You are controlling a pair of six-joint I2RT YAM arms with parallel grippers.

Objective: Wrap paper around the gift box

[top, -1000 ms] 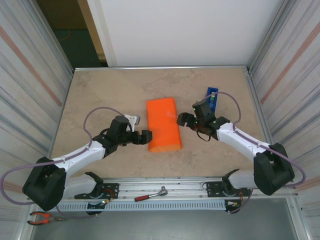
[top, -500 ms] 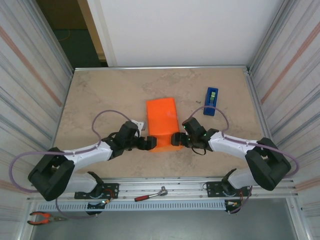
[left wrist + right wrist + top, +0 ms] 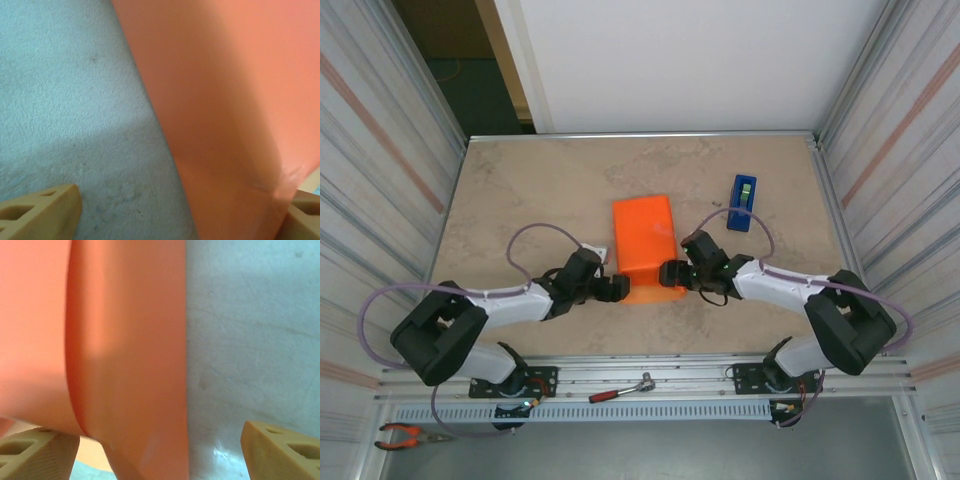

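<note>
Straddling your smooth, boxy orange paper (image 3: 646, 240), left gripper (image 3: 617, 287) at 7 o'clock, right gripper (image 3: 670, 275) at 5, both spread wide

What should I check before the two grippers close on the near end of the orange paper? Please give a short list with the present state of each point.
1. The left gripper sits at the near left corner of the paper: ok.
2. The right gripper sits at the near right corner: ok.
3. Both jaws stand wide, with a paper edge between them, not clamped: ok.
4. The gift box is centred under the paper: cannot tell, the paper covers it.
5. The tape dispenser lies apart from both arms: ok.
</note>
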